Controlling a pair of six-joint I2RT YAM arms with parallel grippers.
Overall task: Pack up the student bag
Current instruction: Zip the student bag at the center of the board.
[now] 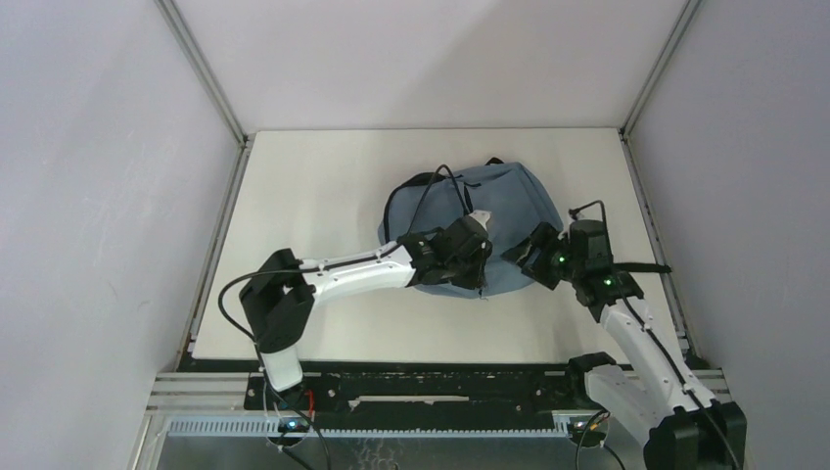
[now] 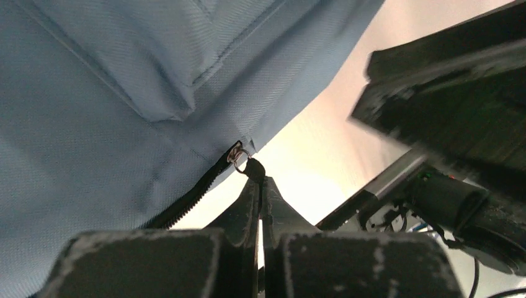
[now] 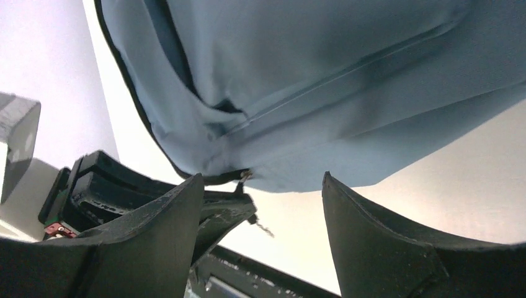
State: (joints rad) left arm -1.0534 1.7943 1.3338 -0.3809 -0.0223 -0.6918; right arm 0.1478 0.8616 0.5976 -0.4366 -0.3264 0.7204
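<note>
The grey-blue student bag [image 1: 489, 211] lies in the middle of the table, with black straps at its far left. It fills the upper left of the left wrist view [image 2: 93, 112] and the top of the right wrist view [image 3: 322, 81]. My left gripper [image 1: 482, 264] is at the bag's near edge, shut on the black zipper pull [image 2: 253, 169] at the end of the black zipper line [image 2: 186, 202]. My right gripper [image 1: 529, 257] is open and empty, just right of the left one, its fingers [image 3: 372, 236] facing the bag's near edge without touching it.
The white table [image 1: 323, 196] is walled by grey panels at the left, back and right. The black rail [image 1: 431, 377] with both arm bases runs along the near edge. The left gripper shows in the right wrist view [image 3: 217, 214].
</note>
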